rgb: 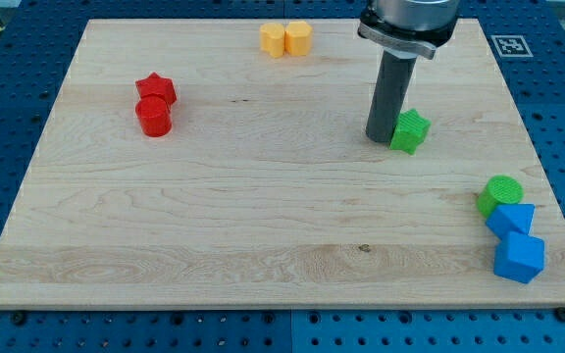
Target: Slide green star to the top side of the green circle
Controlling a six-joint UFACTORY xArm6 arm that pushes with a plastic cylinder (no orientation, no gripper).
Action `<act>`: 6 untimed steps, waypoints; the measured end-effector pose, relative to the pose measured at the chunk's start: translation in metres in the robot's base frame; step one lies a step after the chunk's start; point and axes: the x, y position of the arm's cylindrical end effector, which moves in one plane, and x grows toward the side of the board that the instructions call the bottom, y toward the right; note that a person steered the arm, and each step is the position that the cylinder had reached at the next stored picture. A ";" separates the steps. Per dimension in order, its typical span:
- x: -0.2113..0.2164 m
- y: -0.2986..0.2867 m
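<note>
The green star [411, 130] lies on the wooden board at the view's right of centre. The green circle [499, 194] sits lower and further right, near the board's right edge. My tip [380, 138] is the lower end of the dark rod; it rests on the board right against the star's left side, touching or nearly touching it. The star is up and to the left of the circle, about a hundred pixels away.
A blue block [511, 219] touches the green circle from below, and a blue cube [519, 258] lies under that. A red star [155, 89] and red cylinder [153, 117] sit at the left. Two yellow blocks [286, 39] lie at the top edge.
</note>
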 end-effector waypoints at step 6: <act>-0.006 0.128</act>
